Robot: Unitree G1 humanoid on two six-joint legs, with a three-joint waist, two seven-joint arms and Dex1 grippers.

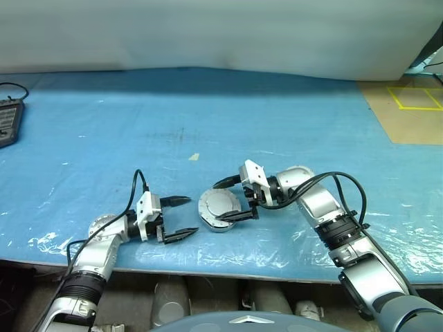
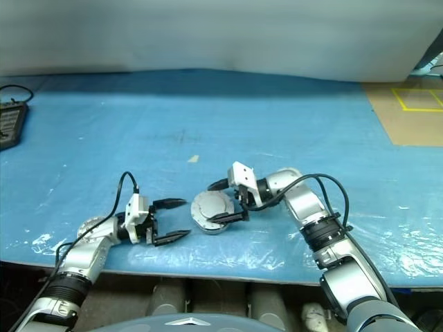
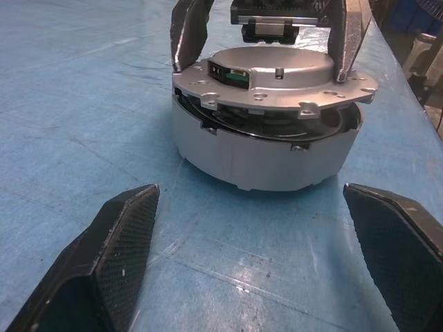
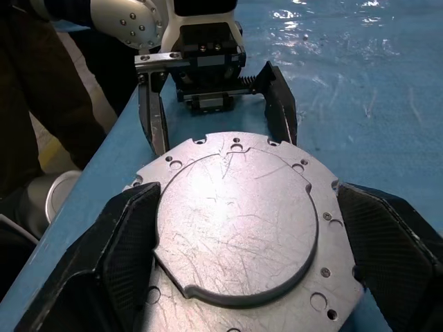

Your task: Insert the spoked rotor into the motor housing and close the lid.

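Housing (image 3: pixel 266 155): squat round cup of matte silver metal, on crinkled blue plastic sheeting (image 1: pixel 277 117) near the table's front edge. Lid (image 4: pixel 239 221) down on top, slightly ajar; scratched grey disc, notched, drilled rim. Right gripper (image 1: pixel 232 199) straddles the lid, fingers spread. Left gripper (image 1: pixel 181 216) spread, just beside. No legible markings.

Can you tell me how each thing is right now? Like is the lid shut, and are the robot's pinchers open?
lid: down over the housing, not quite flush, a gap showing under its rim.
motor housing: upright on the blue table, covered by the lid.
spoked rotor: hidden, cannot tell.
right gripper: open, fingers on either side of the lid.
left gripper: open, empty, beside the housing and apart from it.
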